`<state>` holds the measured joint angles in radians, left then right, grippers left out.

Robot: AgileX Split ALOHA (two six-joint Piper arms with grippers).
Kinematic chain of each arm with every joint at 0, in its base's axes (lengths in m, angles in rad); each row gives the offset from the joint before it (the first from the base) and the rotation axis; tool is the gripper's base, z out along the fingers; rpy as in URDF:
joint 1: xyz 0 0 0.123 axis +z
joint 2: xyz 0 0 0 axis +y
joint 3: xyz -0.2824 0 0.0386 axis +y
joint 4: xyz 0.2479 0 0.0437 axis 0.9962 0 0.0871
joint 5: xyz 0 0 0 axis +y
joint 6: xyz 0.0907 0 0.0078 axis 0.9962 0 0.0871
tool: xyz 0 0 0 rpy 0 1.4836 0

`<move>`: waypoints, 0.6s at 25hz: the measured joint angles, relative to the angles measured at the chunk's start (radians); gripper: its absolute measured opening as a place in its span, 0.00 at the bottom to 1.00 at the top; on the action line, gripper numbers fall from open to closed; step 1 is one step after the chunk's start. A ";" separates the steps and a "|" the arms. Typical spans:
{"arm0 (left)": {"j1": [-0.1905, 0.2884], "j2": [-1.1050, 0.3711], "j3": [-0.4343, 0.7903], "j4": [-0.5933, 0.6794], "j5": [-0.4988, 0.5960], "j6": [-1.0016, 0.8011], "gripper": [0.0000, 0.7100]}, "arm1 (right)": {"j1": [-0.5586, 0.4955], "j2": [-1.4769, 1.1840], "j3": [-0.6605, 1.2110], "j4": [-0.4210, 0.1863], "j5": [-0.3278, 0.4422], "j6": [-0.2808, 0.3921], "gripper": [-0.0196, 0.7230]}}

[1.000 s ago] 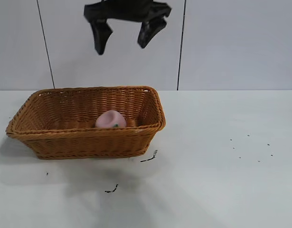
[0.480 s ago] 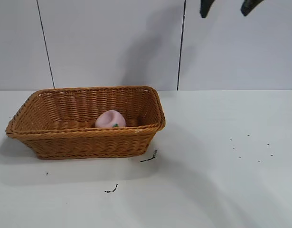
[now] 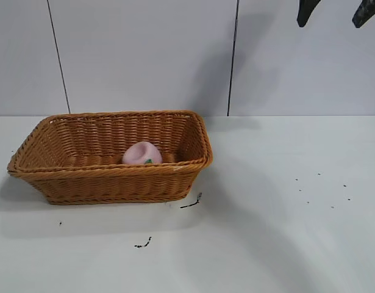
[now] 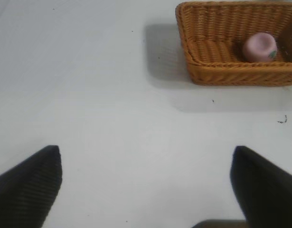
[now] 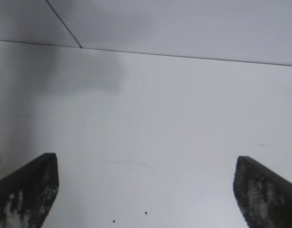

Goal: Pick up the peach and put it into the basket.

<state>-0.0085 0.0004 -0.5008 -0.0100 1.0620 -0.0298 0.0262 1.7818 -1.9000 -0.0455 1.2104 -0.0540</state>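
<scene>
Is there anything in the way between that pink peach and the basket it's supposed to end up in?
Nothing visible stands in the way: the peach already lies inside the wicker basket, toward its right end. The right gripper hangs open and empty, high to the right.

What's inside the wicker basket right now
Inside the basket lies one thing: the pink peach, resting on the bottom toward the near wall. That wall covers the peach's underside and part of the floor from the front; the left wrist view shows nothing else in there.
</scene>
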 joint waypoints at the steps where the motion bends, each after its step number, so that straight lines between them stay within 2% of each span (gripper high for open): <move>1: 0.000 0.000 0.000 0.000 0.000 0.000 0.98 | 0.000 -0.069 0.068 0.000 0.000 0.000 0.96; 4: 0.000 0.000 0.000 0.000 0.000 0.000 0.98 | 0.000 -0.268 0.263 0.000 0.001 0.005 0.96; 9: 0.000 0.000 0.000 0.000 0.000 0.000 0.98 | 0.000 -0.597 0.608 0.001 0.001 0.054 0.96; 15: 0.000 0.000 0.000 0.000 0.000 0.000 0.98 | 0.000 -0.991 1.029 0.007 0.002 0.054 0.96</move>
<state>-0.0085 0.0004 -0.5008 -0.0100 1.0620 -0.0298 0.0262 0.7906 -0.8715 -0.0389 1.2124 0.0000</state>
